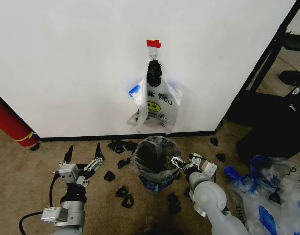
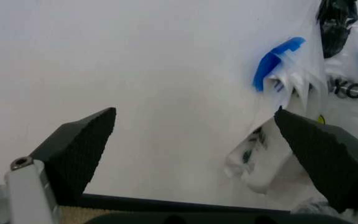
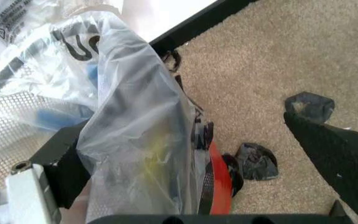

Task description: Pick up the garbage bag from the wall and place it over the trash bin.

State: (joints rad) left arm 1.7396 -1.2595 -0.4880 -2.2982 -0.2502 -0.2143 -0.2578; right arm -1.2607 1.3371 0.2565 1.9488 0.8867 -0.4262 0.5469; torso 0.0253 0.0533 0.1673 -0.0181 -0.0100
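Brown carpet [image 1: 22,171] ran up to a plain white wall [image 1: 66,63] with a black baseboard. At left, the left hand [image 1: 82,155] hovered, its ribbed black fingers [image 2: 82,147] spread wide and empty. On the wall, the thin translucent bag [image 1: 157,105] hung from a hook under red tape [image 1: 153,44]. Below it stood the round bin [image 1: 154,161], already lined with clear plastic. Its right rim sat between the spread fingers of the right hand [image 1: 178,163]. Black scraps [image 1: 124,193] littered the carpet.
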